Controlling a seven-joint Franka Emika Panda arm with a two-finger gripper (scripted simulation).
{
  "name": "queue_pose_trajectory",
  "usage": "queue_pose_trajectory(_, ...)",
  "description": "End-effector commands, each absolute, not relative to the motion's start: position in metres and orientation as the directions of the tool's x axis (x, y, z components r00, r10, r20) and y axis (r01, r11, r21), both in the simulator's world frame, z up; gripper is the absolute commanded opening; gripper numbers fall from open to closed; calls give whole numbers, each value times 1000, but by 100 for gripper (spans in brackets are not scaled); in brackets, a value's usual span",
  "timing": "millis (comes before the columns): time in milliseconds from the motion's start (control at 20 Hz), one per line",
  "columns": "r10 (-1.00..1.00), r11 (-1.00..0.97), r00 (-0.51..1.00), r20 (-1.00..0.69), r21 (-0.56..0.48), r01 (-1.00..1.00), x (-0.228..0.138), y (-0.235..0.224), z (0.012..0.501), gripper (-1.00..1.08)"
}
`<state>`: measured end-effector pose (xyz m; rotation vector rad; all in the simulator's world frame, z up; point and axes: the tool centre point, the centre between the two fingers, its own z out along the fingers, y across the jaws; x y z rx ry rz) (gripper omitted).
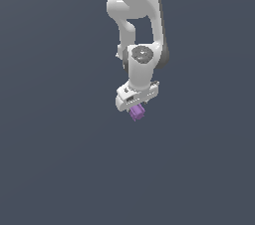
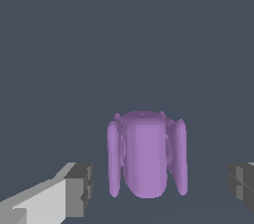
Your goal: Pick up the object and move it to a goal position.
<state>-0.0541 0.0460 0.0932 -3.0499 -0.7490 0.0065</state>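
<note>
Plain slate-grey background on every side, with no edges or markings showing. White robot arm [image 1: 135, 30] coming down from the top of the exterior view, ending in a white claw [image 1: 133, 103]. Small purple object [image 1: 137, 113] poking out just below the claw's tip, much smaller than the claw itself.

From the wrist view: claw [image 2: 158, 188] spread wide, one dark grey fingertip [image 2: 79, 188] on a pale finger to one side, the other dark fingertip [image 2: 242, 186] at the far side. Purple object [image 2: 146, 158] sitting between the two fingertips, nearer the first than the second, with clear grey gaps on both sides and no contact with either. Rounded central body, flanked by thinner upright lobes like ribs or knobs. Whether resting on a surface or not: cannot tell against the uniform grey.
</note>
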Motion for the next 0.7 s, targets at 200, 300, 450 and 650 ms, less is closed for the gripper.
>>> queue_pose_trajectory(200,487,-873,873,-1,-1,487,-57,48,90,100)
queue_pose_trajectory(300,487,-873,873,-1,-1,487,-57,48,89,100)
queue_pose_trajectory(450,488,-873,873,-1,-1,488,-58,48,81,100)
queue_pose_trajectory(650,490,-872,872,0,0,490,-59,48,63,100)
